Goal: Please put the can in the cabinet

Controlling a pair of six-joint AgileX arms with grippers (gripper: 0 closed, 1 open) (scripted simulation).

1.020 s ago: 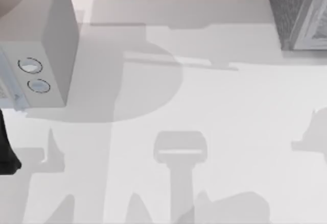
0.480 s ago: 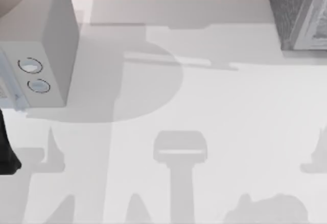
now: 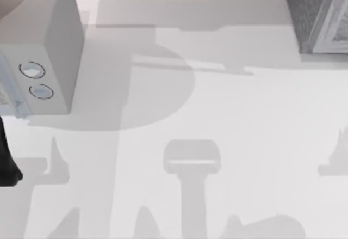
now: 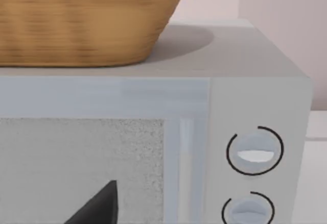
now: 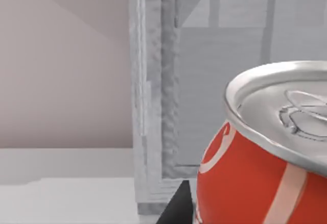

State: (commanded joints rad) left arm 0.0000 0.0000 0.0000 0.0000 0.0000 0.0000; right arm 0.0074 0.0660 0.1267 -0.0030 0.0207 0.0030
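Note:
The can (image 5: 255, 168) is red with white lettering and a silver top, and it sits very close in the right wrist view, tilted. One dark finger (image 5: 176, 209) of my right gripper lies against its side, and the gripper is shut on it. Behind the can stands the cabinet's pale framed front (image 5: 153, 91). In the top view the cabinet (image 3: 318, 13) is the dark grey speckled box at the back right corner. My left arm (image 3: 6, 157) rests at the table's left edge, facing the knobbed box.
A smooth pale grey box with two round knobs (image 3: 41, 48) stands at the back left, also seen close up as the box front (image 4: 255, 152). A wicker basket (image 4: 87, 20) sits on top of it. Arm shadows fall across the white table (image 3: 244, 119).
The right arm's shadows at the table's lower right and right edge have shifted between frames. The left arm, the knobbed box and the cabinet have stayed put.

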